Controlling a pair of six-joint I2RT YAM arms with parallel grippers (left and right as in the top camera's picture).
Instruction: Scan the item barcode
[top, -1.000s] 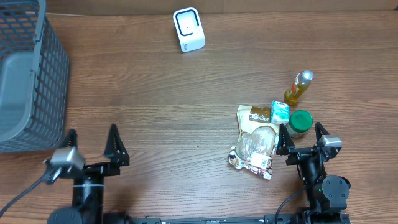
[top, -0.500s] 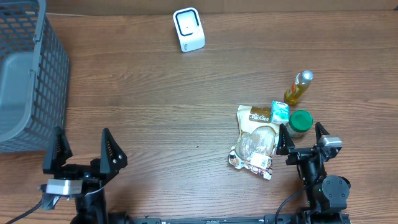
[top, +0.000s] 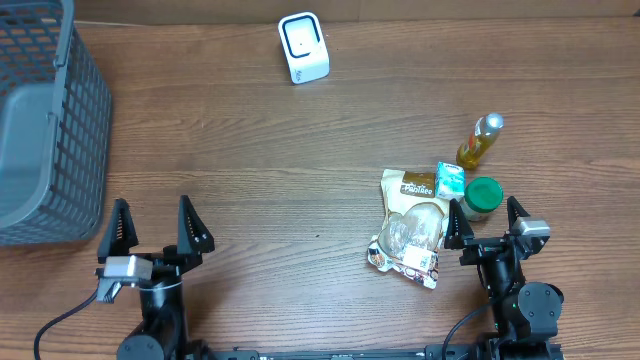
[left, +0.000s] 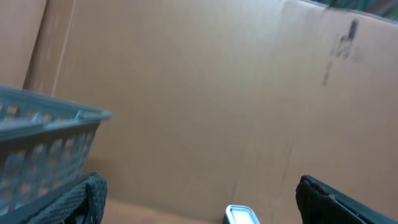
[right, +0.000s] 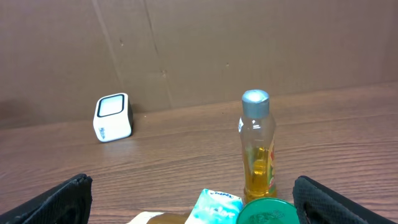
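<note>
Several grocery items lie at the right of the table: a snack bag (top: 410, 228), a teal carton (top: 450, 181), a green-lidded jar (top: 483, 197) and a bottle of yellow liquid (top: 481, 140). The white barcode scanner (top: 303, 47) stands at the far edge. My right gripper (top: 485, 222) is open just in front of the jar, holding nothing; its wrist view shows the bottle (right: 256, 146), carton (right: 214, 207), jar lid (right: 268, 211) and scanner (right: 113, 117). My left gripper (top: 153, 222) is open and empty at the near left, far from the items.
A grey wire basket (top: 40, 130) fills the left edge, and its rim (left: 43, 115) shows in the left wrist view. A cardboard wall (left: 199, 93) backs the table. Bare wood lies between the scanner and the items.
The left arm has swung about at the near left, dipping back and left, then coming forward to stand square. Its jaws stayed open. The right arm and the items have not moved.
</note>
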